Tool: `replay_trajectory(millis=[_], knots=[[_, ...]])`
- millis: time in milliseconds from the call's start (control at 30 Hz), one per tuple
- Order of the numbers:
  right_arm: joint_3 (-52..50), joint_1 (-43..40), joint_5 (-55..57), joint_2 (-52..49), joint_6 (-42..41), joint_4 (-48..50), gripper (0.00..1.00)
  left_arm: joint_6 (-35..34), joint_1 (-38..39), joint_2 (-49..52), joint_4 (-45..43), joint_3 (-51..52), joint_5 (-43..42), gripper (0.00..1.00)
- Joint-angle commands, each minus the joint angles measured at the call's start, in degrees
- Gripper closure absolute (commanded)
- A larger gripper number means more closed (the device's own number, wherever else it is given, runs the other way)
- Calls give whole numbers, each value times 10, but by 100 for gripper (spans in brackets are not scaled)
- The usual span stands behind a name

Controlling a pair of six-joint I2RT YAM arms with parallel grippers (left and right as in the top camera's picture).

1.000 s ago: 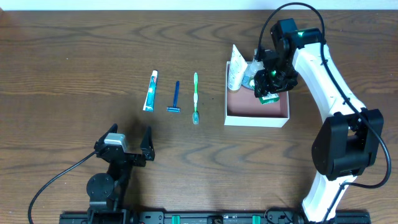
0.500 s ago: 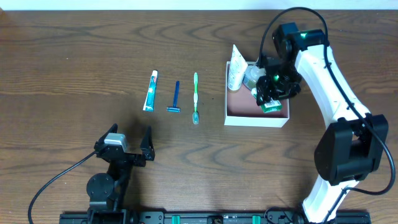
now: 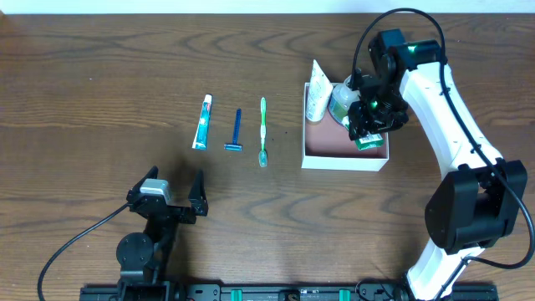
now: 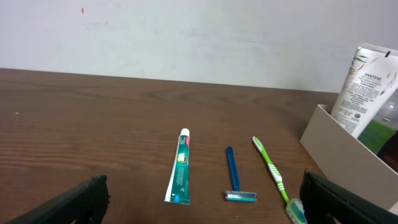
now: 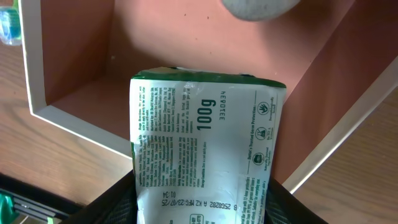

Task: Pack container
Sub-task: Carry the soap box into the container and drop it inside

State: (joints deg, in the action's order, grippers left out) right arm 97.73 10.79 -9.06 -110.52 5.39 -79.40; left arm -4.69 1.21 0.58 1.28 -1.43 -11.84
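Only in the right wrist view is print ("100g") read on the green packet. It is pinched by the right gripper over the container, right-centre of the overhead frame. "Pantene" is read on the tube only in the left wrist view. The left gripper, lower left overhead, is spread wide, nothing btwn its fingers. A greyish round item is cut off at the top edge, not identified. Counted left of the container: 1 toothpaste tube, 1 razor, 1 toothbrush.
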Motion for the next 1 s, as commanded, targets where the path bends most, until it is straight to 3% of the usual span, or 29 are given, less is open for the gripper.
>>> replay_trajectory(millis=[0,200,967], knots=[[-4,5,3,19,-7,4,53,-1,-2,-3,16,12,-8,2],[-4,5,3,19,-7,4,45,-1,-2,-3,16,12,-8,2],[8,3,3,22,-16,38,42,-1,-2,-3,16,12,-8,2]])
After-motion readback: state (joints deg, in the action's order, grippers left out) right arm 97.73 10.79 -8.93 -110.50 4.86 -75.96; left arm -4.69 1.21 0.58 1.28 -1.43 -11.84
